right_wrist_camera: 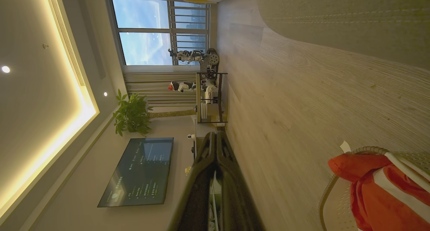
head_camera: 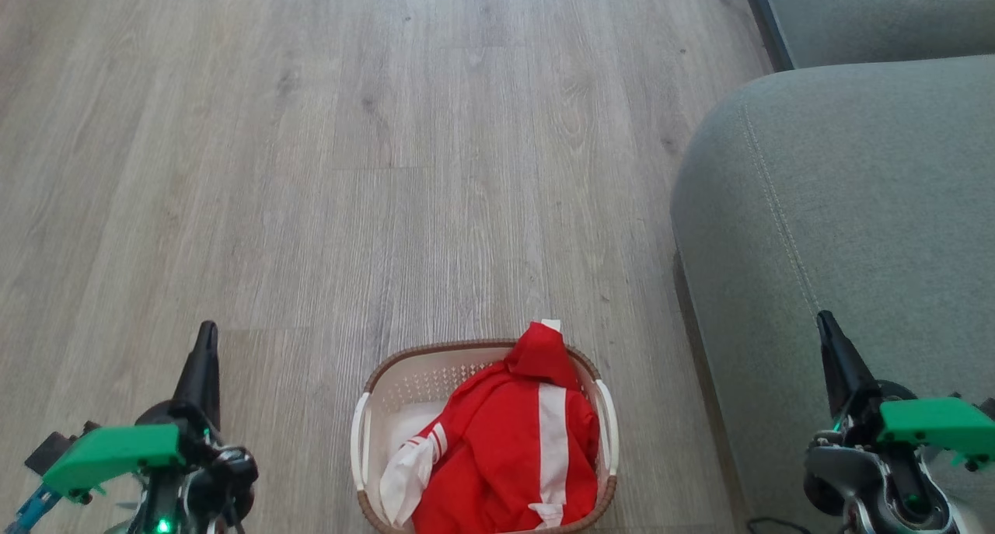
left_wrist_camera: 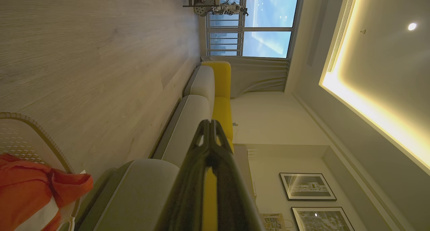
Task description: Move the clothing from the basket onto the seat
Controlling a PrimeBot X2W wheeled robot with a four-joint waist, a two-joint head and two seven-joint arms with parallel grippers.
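The clothing (head_camera: 505, 448) lies heaped in the basket (head_camera: 420, 378), white stripes up, with one red fold draped over the far rim. The basket stands on the floor (head_camera: 389, 169) between the two arms, just beside the seat (head_camera: 855, 207) on the robot's right. The left gripper (head_camera: 207, 333) hangs above the floor left of the basket, apart from it. The right gripper (head_camera: 824, 322) shows against the seat's near part. Both have their fingers pressed together and hold nothing.

I judge the task to be at its start, since no garment is lifted yet. The next move calls for one gripper to spread its fingers, come down over the heap and pinch a thick fold. It would then lift the fold clear of the rim and carry it right, onto the seat. Trailing cloth may drag the light basket along.
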